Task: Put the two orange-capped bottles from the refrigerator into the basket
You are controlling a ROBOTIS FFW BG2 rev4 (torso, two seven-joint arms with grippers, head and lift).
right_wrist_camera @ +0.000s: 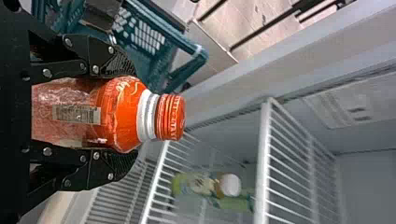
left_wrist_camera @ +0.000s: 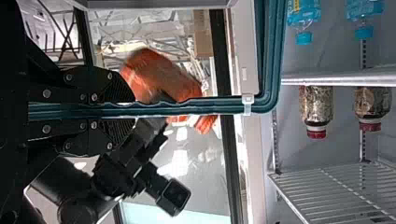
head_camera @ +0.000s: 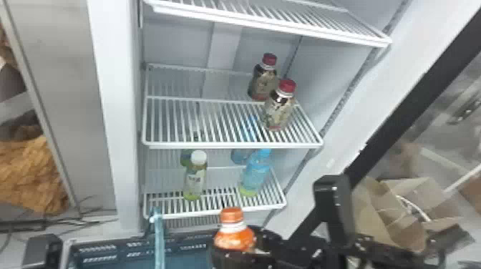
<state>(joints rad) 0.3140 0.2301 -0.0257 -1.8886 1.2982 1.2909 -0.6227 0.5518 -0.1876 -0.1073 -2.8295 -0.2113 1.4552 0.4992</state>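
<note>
Near the basket [head_camera: 171,243], right gripper [right_wrist_camera: 128,114] has its fingers clamped on one orange-capped bottle [right_wrist_camera: 119,114], left gripper [left_wrist_camera: 127,110] likewise on the handle [left_wrist_camera: 187,107]; get bottle well inside, then lower gently

1. Shelf [head_camera: 232,145]: white, striped by parallel bars.
2. Red-capped bottles [head_camera: 280,111], on the shelf: red caps, mottled beige and dark brown bodies.
3. Blue bottle [head_camera: 254,175], below the shelf: clear light blue, yellow-green base.
4. Green bottle [head_camera: 195,179], below the shelf: white cap, pale label with dark marks.
5. Orange bottle [head_camera: 234,238], in front of the shelf: orange cap, white neck band.
6. Basket [head_camera: 186,236], in front of and lower than the shelf: teal, rows of slots.
</note>
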